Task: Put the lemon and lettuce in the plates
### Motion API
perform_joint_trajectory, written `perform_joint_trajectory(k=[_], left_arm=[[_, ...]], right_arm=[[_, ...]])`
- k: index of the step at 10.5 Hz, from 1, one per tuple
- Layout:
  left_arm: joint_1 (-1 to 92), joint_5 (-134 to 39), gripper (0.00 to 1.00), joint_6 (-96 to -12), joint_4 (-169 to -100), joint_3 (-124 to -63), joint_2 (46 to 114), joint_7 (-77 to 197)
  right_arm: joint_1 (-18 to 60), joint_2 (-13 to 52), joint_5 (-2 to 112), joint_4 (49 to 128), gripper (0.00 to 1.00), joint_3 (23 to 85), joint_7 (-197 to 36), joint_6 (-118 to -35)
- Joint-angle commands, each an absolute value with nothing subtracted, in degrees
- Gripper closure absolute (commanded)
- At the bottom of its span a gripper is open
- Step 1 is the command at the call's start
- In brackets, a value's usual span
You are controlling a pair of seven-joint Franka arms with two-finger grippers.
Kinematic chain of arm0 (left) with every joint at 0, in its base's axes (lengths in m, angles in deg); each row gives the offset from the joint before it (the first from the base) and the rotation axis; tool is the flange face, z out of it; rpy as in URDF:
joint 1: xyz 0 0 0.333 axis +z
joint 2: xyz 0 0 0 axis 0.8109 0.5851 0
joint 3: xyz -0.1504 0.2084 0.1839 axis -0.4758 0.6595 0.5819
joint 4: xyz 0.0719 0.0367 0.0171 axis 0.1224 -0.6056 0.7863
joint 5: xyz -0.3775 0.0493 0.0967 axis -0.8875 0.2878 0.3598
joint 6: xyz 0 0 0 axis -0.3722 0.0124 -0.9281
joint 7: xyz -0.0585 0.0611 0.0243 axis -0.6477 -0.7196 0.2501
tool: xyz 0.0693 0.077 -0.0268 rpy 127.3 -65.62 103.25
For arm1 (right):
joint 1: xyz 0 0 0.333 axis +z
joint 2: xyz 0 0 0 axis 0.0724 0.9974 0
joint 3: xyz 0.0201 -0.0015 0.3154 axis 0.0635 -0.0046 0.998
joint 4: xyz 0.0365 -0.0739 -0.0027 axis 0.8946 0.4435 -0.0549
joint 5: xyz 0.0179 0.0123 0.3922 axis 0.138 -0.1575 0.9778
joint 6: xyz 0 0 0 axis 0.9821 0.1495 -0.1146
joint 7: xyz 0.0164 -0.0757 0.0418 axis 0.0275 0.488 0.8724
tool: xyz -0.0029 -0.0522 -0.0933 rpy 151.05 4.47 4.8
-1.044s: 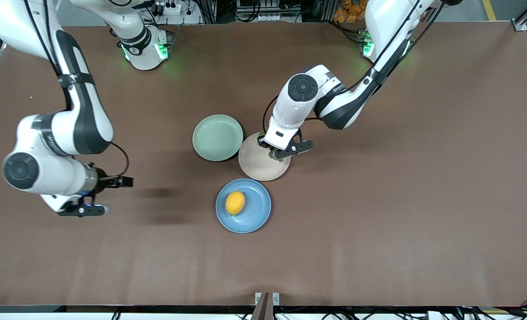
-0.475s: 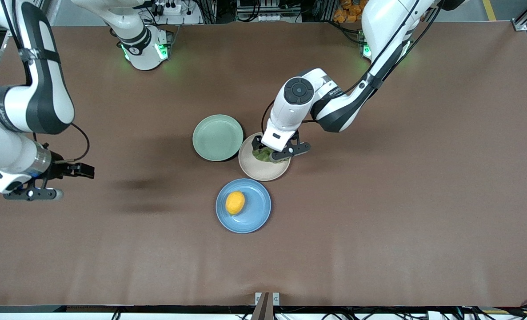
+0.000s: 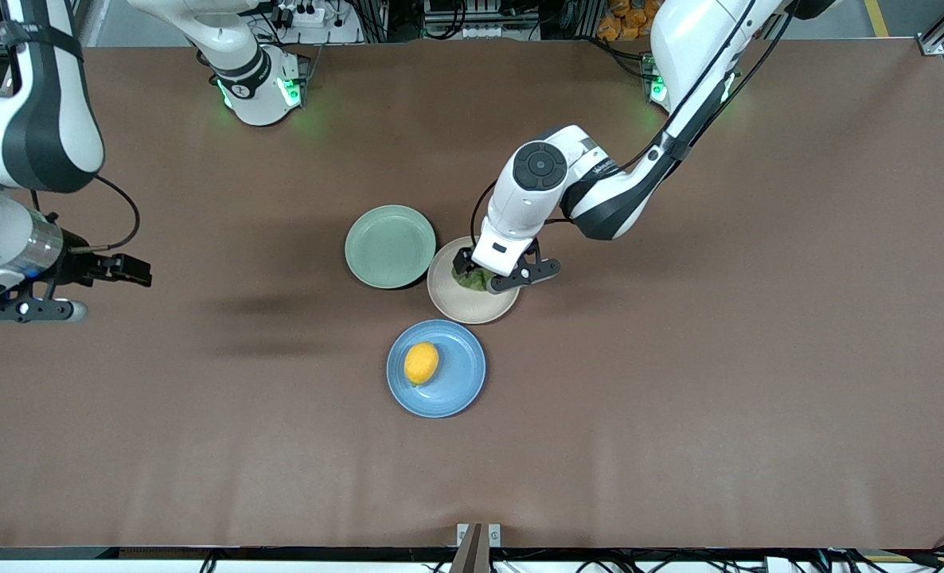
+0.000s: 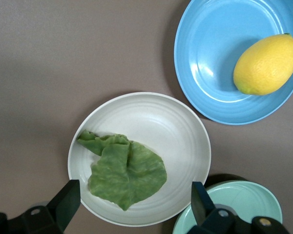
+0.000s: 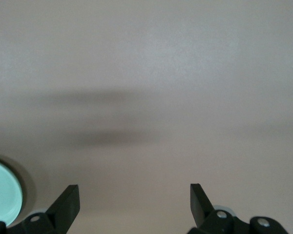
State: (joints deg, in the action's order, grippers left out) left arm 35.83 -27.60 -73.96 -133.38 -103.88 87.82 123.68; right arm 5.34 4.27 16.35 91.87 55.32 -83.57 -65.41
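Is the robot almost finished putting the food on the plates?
Nearly. The lemon lies in the blue plate and the lettuce in the beige plate. The left pincer hangs open over it, holding nothing. The right pincer is open and moving away. Only pulling away remains.

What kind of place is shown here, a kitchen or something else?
Most likely a robotics lab, not a kitchen. Two robot arms are mounted at one long edge of a brown table, cables and power strips sit past that edge, and only three plates, a lemon and lettuce lie on it.
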Motion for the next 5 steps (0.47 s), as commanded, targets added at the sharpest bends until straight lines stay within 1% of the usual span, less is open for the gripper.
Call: perform_joint_trajectory(k=[1,4,5], left_arm=[[35.82,-25.56,0.0,-73.12,-132.5,-103.87,87.72,125.25],[36.34,-23.73,0.0,-71.2,-132.67,-102.03,86.94,123.24],[37.91,-23.28,0.0,-71.01,-132.41,-101.68,86.5,122.27]], right_arm=[[4.33,3.56,15.52,87.4,0.0,56.45,-83.16,-60.33],[4.24,3.47,15.43,80.82,0.0,56.97,-83.6,-54.45],[4.24,3.38,15.52,78.96,0.0,56.89,-83.69,-52.77]])
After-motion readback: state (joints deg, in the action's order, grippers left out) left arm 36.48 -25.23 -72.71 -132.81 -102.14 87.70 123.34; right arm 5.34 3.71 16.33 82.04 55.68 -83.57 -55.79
